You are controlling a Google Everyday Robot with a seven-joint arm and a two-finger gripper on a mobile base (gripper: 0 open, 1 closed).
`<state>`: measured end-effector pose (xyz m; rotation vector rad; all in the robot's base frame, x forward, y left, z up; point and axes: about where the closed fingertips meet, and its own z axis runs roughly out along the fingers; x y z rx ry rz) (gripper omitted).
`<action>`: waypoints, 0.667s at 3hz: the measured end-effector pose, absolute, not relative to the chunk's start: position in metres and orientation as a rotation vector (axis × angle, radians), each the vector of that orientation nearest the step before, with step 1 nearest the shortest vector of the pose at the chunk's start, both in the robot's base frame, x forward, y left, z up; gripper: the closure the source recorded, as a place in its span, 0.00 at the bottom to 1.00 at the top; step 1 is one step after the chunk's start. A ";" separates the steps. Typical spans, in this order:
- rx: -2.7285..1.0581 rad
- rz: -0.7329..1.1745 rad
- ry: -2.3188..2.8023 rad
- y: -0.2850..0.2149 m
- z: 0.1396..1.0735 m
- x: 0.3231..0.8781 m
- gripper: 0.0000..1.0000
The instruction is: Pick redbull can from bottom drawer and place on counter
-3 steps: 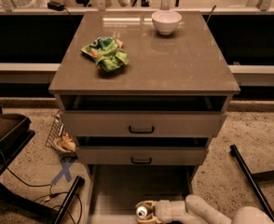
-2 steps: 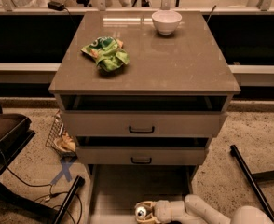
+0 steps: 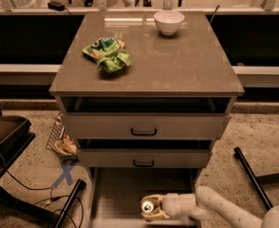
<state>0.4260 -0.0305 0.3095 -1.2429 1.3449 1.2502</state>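
A: Where is the tool (image 3: 150,209) and how do its fingers stand?

B: It is at 6 o'clock in the view, raised above the bottom drawer (image 3: 116,194). The white arm (image 3: 210,205) comes in from 4 o'clock. The two fingers are close together, one on each side of the redbull can (image 3: 148,206), and they seem to be clamped on it.

A: So the can is out of the drawer?

B: Yes, over the front part of the drawer floor, with its silvery top towards the camera. I see nothing in this drawer.

A: And on the tabletop (image 3: 177,65)?

B: A white bowl (image 3: 168,22) stands near the far edge, at about 1 o'clock. I cannot see if something is inside. A crumpled green bag (image 3: 108,54) lies at 10 o'clock, well apart from the bowl.

A: The other drawers?

B: The top drawer (image 3: 144,126) and the middle drawer (image 3: 143,158) are each pulled out a little. Their inside is dark, so I cannot tell the contents.
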 end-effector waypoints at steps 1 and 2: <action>-1.218 1.269 1.377 -0.044 0.391 0.436 1.00; -1.187 1.279 1.393 -0.060 0.468 0.451 1.00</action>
